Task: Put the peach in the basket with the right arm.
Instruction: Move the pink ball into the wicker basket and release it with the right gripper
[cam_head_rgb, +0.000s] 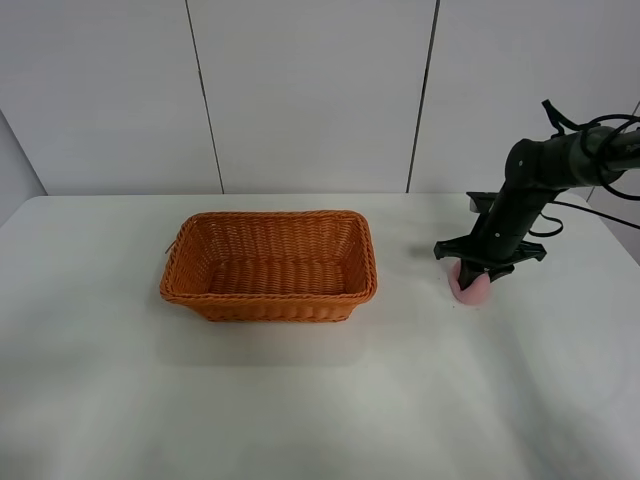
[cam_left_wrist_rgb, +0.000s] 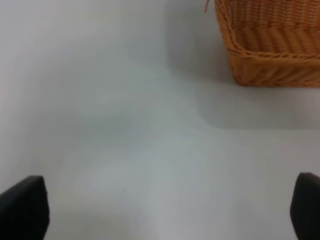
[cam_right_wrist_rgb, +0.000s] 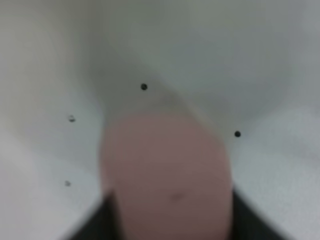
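Note:
The pale-pink peach (cam_head_rgb: 468, 287) lies on the white table, to the right of the orange wicker basket (cam_head_rgb: 172, 272). My right gripper (cam_head_rgb: 474, 278) reaches down from the black right arm (cam_head_rgb: 535, 170) and stands directly over the fruit. In the right wrist view the peach (cam_right_wrist_rgb: 167, 170) fills the space between two dark fingers (cam_right_wrist_rgb: 92, 227) that press against its sides. Nothing lies inside the basket. My left gripper (cam_left_wrist_rgb: 160, 212) is open above bare table, and the basket's corner (cam_left_wrist_rgb: 270, 55) shows beyond it.
The white table (cam_head_rgb: 320, 400) runs wide in front of and to the left of the basket. A panelled white wall (cam_head_rgb: 310, 90) stands behind it. Cables loop off the right arm near the table's back right edge.

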